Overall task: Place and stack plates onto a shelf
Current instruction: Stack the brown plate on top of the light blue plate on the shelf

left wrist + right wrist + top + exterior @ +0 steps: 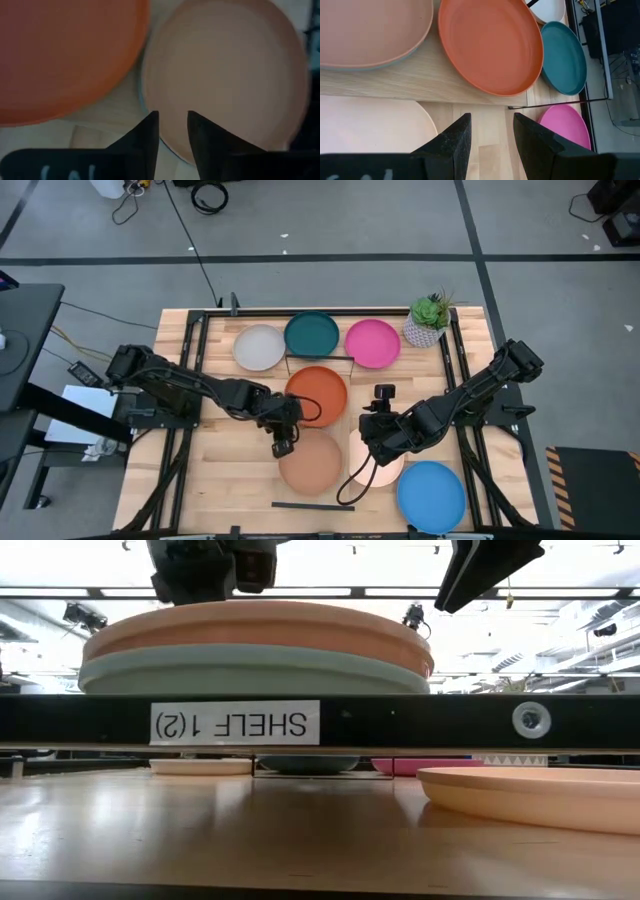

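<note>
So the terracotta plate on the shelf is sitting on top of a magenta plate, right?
Not quite. The terracotta plate on the shelf does sit on another plate, but that one is pale blue-grey, as the low view shows. The magenta plate lies by itself at the far side of the table, next to the potted plant, as the high view shows.

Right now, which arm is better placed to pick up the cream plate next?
Right, probably. The right pincer hangs part open just past the edge of the cream plate, which lies on the table beside the shelf. The left pincer is over the terracotta plate, already stacked there.
</note>
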